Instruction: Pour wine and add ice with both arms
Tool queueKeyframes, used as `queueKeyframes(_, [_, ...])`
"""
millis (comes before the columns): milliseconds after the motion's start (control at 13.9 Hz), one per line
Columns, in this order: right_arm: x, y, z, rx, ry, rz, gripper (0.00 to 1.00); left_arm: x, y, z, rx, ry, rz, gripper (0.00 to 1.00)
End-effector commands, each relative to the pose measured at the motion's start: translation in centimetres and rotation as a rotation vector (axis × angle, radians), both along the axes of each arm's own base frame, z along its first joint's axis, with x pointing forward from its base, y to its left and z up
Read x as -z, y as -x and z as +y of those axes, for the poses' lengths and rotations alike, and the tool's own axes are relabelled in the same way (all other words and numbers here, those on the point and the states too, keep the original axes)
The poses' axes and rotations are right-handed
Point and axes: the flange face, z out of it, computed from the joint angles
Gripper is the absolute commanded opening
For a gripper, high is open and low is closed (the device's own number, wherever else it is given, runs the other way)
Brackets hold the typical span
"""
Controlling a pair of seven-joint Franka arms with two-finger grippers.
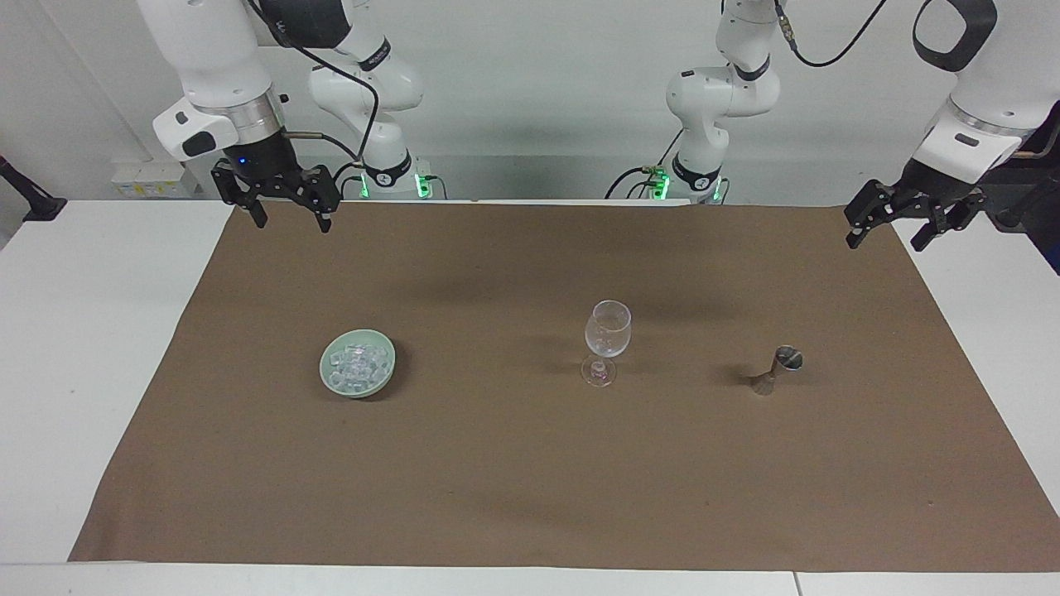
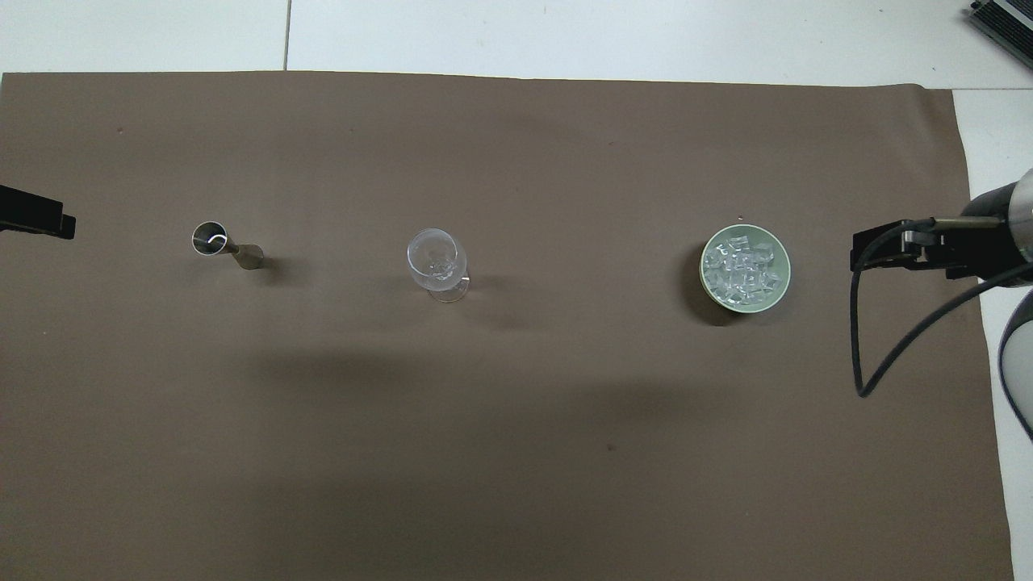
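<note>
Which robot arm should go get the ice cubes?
Probably the right gripper: it hangs open at the end of the table where the pale green bowl of clear ice cubes sits. The left gripper waits by the metal jigger.

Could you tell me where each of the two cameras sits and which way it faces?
Facing view: high across the table, looking toward the robots; both arms show, right end effector and left end effector raised over the cloth's corners.
Overhead view: high above the robots' end, looking steeply down and forward; only the end effectors show at the side edges.
Both share the ice in its bowl, the glass, the jigger.
</note>
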Motion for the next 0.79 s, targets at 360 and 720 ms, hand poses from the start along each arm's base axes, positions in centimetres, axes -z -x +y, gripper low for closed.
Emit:
queueKeyframes(360, [0.06,0.19,-0.35,-0.006,-0.015,0.011,1.0,0.26,-0.03,0.64,-0.004,-0.009,0.019,1.0])
queueKeyframes(720, [0.06,0.19,-0.35,-0.006,-0.015,0.011,1.0,0.63,0.05,0.46,-0.003,-0.016,0.03,1.0])
